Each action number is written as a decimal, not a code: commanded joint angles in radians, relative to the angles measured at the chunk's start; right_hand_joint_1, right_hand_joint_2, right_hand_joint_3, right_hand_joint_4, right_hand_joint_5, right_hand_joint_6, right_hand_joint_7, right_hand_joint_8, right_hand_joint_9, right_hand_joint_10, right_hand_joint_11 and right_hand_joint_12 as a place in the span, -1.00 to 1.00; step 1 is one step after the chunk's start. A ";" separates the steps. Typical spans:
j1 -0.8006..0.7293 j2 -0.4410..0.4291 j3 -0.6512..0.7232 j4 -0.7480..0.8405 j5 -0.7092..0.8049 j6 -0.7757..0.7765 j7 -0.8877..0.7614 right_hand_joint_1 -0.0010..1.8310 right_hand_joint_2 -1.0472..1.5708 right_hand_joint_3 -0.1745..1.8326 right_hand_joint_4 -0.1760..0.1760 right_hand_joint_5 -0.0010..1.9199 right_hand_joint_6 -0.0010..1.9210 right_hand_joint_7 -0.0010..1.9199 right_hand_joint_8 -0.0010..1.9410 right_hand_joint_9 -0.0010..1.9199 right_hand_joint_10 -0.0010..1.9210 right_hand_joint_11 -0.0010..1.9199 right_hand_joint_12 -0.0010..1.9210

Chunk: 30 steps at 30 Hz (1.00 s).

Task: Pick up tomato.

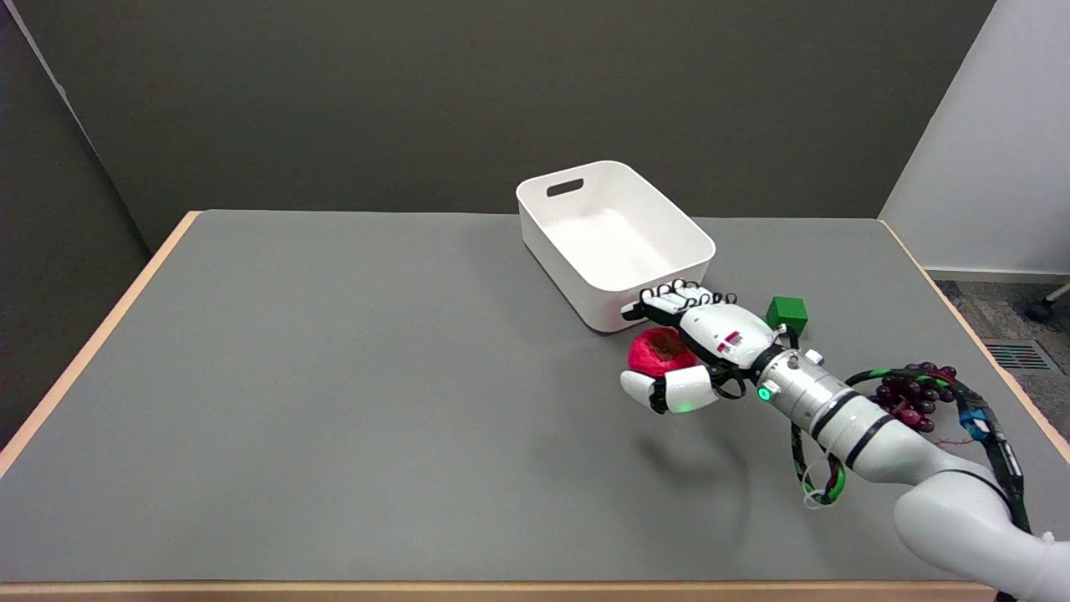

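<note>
A red tomato (658, 351) with a dark stem end sits in my right hand (698, 351), between the thumb (660, 390) below it and the fingers (673, 298) above it. The palm covers its right side. The hand grips the tomato just in front of the white bin's near corner. A soft shadow lies on the grey table (334, 401) well below the hand, so hand and tomato seem to be off the surface.
A white plastic bin (614, 242) stands right behind the hand. A green cube (787, 316) sits to the hand's right. A bunch of dark purple grapes (911, 393) lies behind my forearm near the table's right edge.
</note>
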 commanded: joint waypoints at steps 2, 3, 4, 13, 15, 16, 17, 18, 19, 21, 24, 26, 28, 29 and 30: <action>0.133 0.001 -0.068 -0.098 0.008 -0.077 0.006 -0.68 0.20 0.10 0.31 -0.77 -0.48 -0.77 -0.61 -0.96 -0.33 -1.00 0.12; 0.133 0.001 -0.068 -0.107 0.009 -0.077 0.006 -0.68 0.20 0.10 0.31 -0.77 -0.48 -0.77 -0.61 -0.96 -0.33 -1.00 0.12; 0.133 0.001 -0.068 -0.117 0.013 -0.077 0.006 -0.68 0.20 0.10 0.31 -0.77 -0.48 -0.78 -0.61 -0.96 -0.34 -1.00 0.12; 0.134 -0.001 -0.060 -0.176 0.021 -0.077 0.006 -0.67 0.20 0.10 0.32 -0.77 -0.48 -0.78 -0.61 -0.96 -0.34 -1.00 0.12; 0.131 -0.001 -0.059 -0.181 0.021 -0.077 0.006 -0.66 0.20 0.10 0.32 -0.77 -0.48 -0.78 -0.61 -0.96 -0.34 -1.00 0.12; 0.129 -0.001 -0.059 -0.184 0.021 -0.079 0.006 -0.66 0.20 0.10 0.32 -0.77 -0.48 -0.78 -0.61 -0.96 -0.34 -1.00 0.12; 0.129 -0.002 -0.059 -0.186 0.021 -0.079 0.006 -0.66 0.20 0.10 0.32 -0.77 -0.48 -0.78 -0.61 -0.96 -0.34 -1.00 0.12; 0.127 -0.003 -0.059 -0.188 0.021 -0.079 0.006 -0.66 0.20 0.10 0.32 -0.77 -0.48 -0.78 -0.61 -0.96 -0.34 -1.00 0.12; 0.125 -0.004 -0.059 -0.189 0.021 -0.079 0.006 -0.65 0.21 0.10 0.32 -0.77 -0.48 -0.78 -0.61 -0.96 -0.34 -1.00 0.12; 0.121 -0.004 -0.058 -0.191 0.021 -0.079 0.006 -0.65 0.21 0.10 0.32 -0.76 -0.48 -0.78 -0.61 -0.96 -0.34 -1.00 0.13; 0.119 -0.006 -0.058 -0.192 0.021 -0.079 0.006 -0.65 0.21 0.10 0.32 -0.76 -0.48 -0.78 -0.61 -0.96 -0.34 -1.00 0.13; 0.119 -0.006 -0.058 -0.193 0.019 -0.077 0.003 -0.62 0.21 0.09 0.32 -0.76 -0.49 -0.77 -0.63 -0.94 -0.33 -1.00 0.17; 0.119 -0.006 -0.061 -0.193 0.010 -0.066 -0.002 -0.49 0.23 0.06 0.32 -0.75 -0.51 -0.76 -0.65 -0.93 -0.33 -0.99 0.27; 0.119 -0.006 -0.062 -0.194 0.010 -0.059 -0.002 -0.44 0.23 0.07 0.32 -0.75 -0.51 -0.75 -0.65 -0.91 -0.31 -0.96 0.29; 0.120 -0.006 -0.065 -0.197 0.008 -0.048 -0.002 -0.40 0.24 0.08 0.32 -0.75 -0.51 -0.75 -0.65 -0.89 -0.30 -0.94 0.31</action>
